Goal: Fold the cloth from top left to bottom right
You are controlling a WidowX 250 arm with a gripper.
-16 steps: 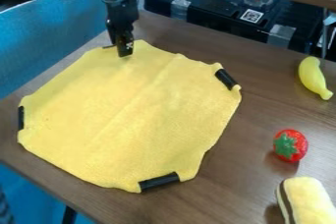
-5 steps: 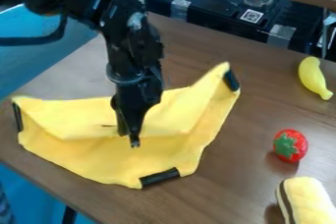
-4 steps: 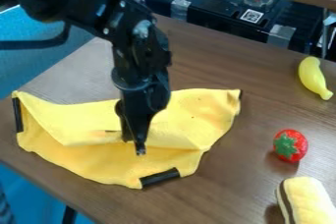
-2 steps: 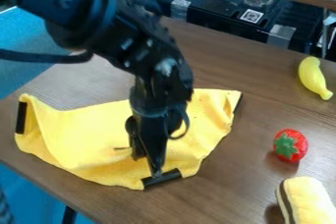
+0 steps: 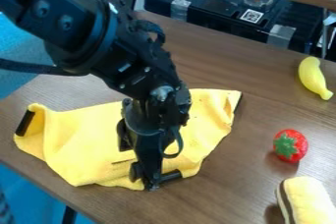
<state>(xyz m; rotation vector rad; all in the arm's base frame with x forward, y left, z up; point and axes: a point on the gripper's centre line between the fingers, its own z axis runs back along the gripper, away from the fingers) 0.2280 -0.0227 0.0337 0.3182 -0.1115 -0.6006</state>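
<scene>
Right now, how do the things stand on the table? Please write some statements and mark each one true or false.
1. The yellow cloth is folded partly over itself. True.
2. The strawberry rests on the cloth. False: it lies on the table, to the right of the cloth.
3. A black strip is at the cloth's left end. True.
4. The gripper is at the banana. False: it is at the cloth's lower edge.

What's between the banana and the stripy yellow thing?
The red strawberry sits roughly between the banana and the stripy yellow thing, in the camera view.
</scene>
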